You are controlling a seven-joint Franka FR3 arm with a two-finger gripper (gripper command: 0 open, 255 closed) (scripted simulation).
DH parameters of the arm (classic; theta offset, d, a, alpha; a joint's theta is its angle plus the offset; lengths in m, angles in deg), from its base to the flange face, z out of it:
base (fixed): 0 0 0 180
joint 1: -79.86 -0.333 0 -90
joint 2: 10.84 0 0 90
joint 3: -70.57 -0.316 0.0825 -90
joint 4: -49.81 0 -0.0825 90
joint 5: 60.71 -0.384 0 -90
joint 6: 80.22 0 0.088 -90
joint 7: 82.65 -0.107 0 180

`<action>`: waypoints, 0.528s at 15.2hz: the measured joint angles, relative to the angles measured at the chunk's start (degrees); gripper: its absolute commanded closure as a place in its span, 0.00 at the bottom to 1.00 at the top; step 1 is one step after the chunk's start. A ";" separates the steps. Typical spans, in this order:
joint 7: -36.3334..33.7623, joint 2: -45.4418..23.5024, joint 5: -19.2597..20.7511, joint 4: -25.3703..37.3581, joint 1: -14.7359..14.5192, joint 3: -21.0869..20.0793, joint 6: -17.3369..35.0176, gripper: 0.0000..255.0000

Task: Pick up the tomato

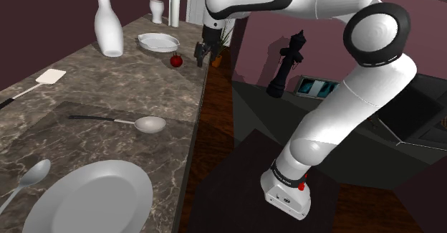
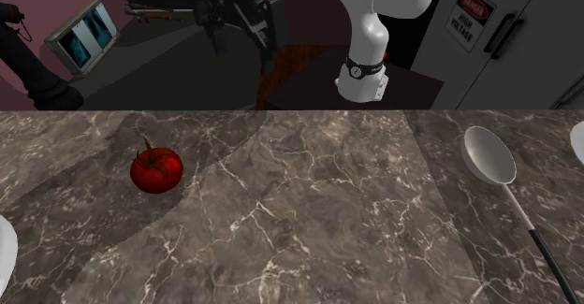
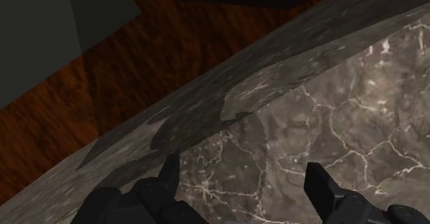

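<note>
Fig. One tomato lay near the tabletop edge, near one dish. One hand, fingers apart and empty, hung just beside it; bare tabletop separated them. One jug, one plate, one spatula and two spoons lay well apart.

Tool hangs over the surface edge, fingers apart, bare marble below. Tomato sits just beside it with an open gap between. White dish stands near the tomato on its far side. Other sides are free. Vase and ladle are well apart.
</note>
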 measured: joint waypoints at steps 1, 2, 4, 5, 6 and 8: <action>0.44 -1.56 -0.16 1.44 -0.03 0.07 0.62 0.00; 0.51 -4.04 -0.42 3.80 -0.23 -0.07 1.29 0.00; 1.58 -7.54 -0.82 7.17 -0.15 0.11 2.34 0.00; 1.91 -9.80 -1.04 9.40 -0.20 0.09 2.91 0.00; 2.39 -11.69 -1.28 11.55 -0.16 0.12 3.11 0.00; 3.10 -16.01 -1.72 16.41 -0.15 0.06 3.57 0.00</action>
